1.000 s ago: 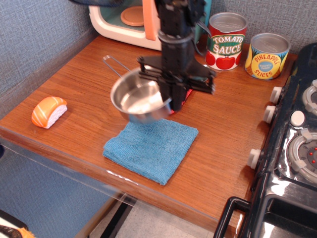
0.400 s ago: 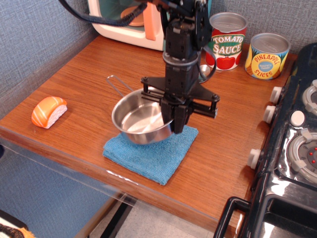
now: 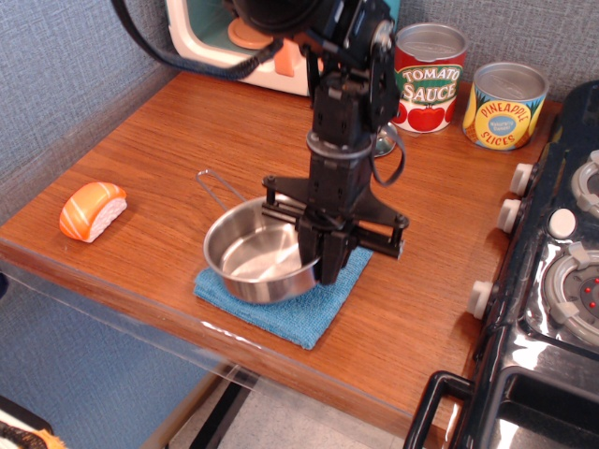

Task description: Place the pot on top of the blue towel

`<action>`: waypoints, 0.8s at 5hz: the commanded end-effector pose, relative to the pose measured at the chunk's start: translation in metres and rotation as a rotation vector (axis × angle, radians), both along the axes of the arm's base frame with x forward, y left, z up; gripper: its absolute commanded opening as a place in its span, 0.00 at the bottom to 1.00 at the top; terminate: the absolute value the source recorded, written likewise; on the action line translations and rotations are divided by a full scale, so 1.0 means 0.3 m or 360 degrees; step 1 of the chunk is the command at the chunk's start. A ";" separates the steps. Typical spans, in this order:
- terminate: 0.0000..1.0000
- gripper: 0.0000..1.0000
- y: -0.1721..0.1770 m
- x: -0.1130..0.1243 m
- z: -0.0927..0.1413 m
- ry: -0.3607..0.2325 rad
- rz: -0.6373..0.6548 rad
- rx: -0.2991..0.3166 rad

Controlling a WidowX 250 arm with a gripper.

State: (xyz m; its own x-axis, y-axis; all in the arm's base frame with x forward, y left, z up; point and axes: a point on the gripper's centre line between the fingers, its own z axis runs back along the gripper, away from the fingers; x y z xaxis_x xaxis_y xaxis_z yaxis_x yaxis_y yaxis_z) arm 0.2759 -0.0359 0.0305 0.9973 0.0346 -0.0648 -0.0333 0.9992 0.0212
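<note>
Here we see the gripper (image 3: 321, 265) pinching the right rim of the pot (image 3: 259, 262), which sits on the blue towel (image 3: 323, 309); next, we judge, the jaws should part and lift clear.

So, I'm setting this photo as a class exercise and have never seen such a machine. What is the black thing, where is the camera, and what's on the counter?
The black thing is a robot arm ending in a gripper. One camera looks down at a wooden counter from the front. The gripper's fingers are closed on the rim of a shiny pot, which sits over the blue towel. Also there: a toy salmon sushi, a tomato sauce can, a pineapple can, a toy oven behind, and a stove on the right.
</note>
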 end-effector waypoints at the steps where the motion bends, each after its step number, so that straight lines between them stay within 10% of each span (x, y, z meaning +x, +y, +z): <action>1: 0.00 1.00 -0.013 0.004 0.038 -0.0064 -0.0038 0.0005; 4: 0.00 1.00 0.136 0.013 0.226 -0.0367 0.0075 -0.0044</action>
State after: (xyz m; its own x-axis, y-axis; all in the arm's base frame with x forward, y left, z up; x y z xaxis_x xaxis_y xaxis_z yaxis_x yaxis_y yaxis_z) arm 0.2792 0.0027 0.0825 0.9898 0.0973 0.1045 -0.0959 0.9952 -0.0186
